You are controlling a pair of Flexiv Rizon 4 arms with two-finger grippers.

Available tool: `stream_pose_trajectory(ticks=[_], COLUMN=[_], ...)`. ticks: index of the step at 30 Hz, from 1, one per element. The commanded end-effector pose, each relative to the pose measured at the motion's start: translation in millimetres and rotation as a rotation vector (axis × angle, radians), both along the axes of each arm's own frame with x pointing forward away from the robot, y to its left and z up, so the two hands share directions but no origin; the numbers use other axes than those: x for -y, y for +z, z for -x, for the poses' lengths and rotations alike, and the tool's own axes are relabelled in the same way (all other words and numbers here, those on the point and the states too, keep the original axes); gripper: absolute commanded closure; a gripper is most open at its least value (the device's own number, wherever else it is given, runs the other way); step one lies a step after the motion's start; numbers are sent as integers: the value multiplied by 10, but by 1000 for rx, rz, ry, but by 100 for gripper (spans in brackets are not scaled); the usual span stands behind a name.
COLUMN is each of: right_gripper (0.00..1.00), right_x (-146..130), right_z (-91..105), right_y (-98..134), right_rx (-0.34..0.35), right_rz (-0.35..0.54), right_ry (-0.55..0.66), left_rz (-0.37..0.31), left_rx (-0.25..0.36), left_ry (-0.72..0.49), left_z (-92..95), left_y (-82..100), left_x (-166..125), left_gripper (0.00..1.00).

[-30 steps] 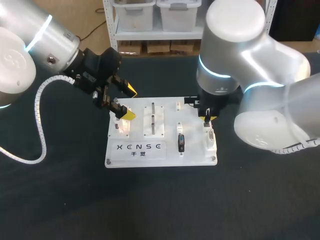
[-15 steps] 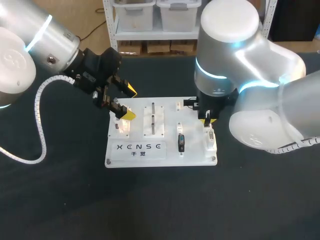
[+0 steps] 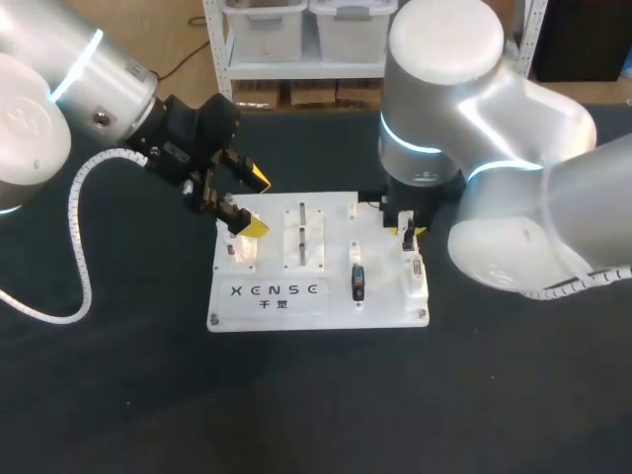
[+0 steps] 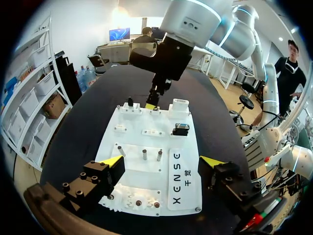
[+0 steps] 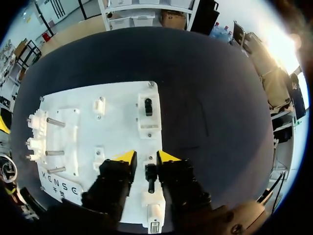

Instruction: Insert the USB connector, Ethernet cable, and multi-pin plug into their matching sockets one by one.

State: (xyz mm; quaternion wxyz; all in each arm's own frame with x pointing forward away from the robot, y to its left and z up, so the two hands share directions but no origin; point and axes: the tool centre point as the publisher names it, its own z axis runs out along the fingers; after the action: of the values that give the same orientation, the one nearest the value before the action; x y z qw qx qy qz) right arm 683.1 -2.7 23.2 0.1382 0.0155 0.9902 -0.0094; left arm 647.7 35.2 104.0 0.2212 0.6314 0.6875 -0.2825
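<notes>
While the left gripper (image 4: 161, 161) hangs over the far left corner of the white board (image 3: 336, 314), its yellow-tipped fingers (image 4: 111, 162) stand wide apart with nothing between them. The right gripper (image 5: 146, 156) is low over the board's right edge, straddling a slim black plug (image 5: 150, 177) that rests in a white holder (image 5: 154, 208). It is not clamped on that plug but merely set around it. A second black connector (image 5: 148, 106) sits in its own white housing nearer the board's middle, apart from both grippers. Three metal pegs (image 5: 55, 152) stick out of a raised white block left of the board's middle.
</notes>
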Motion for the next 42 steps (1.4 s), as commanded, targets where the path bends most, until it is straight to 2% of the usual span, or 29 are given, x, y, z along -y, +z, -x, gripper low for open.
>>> stream_pose_trajectory(ticks=[1, 6, 9, 20, 30, 31, 34, 35, 38, 42], right_gripper=[0, 0, 0, 0, 0, 7, 18, 24, 50, 57], right_x=[-65, -258, -396, -694, -758, -759, -765, -769, -765, -759], right_z=[126, 228, 317, 650, 813, 822, 840, 845, 839, 840], right_y=[148, 339, 396, 285, 109, 79, 22, -1, -81, -136], right_rx=[68, 116, 122, 28, -37, -45, -57, -60, -73, -84], right_rz=[28, 42, 36, -2, -22, -26, -25, -23, -19, -18], right_ry=[-9, 18, 34, 54, 50, 50, 54, 55, 47, 45], left_rz=[2, 2, 2, 2, 2, 2, 2, 2, 2, 2], left_rx=[2, 2, 2, 2, 2, 2, 2, 2, 2, 2], left_ry=[0, 0, 0, 0, 0, 0, 0, 0, 0, 0], left_z=[7, 7, 7, 7, 7, 7, 7, 7, 7, 7], left_y=[-5, -5, -5, -5, -5, -5, -5, -5, -5, -5], left_x=[-5, -5, -5, -5, -5, -5, -5, -5, -5, -5], left_gripper=[0, 0, 0, 0, 0, 0, 0, 0, 0, 0])
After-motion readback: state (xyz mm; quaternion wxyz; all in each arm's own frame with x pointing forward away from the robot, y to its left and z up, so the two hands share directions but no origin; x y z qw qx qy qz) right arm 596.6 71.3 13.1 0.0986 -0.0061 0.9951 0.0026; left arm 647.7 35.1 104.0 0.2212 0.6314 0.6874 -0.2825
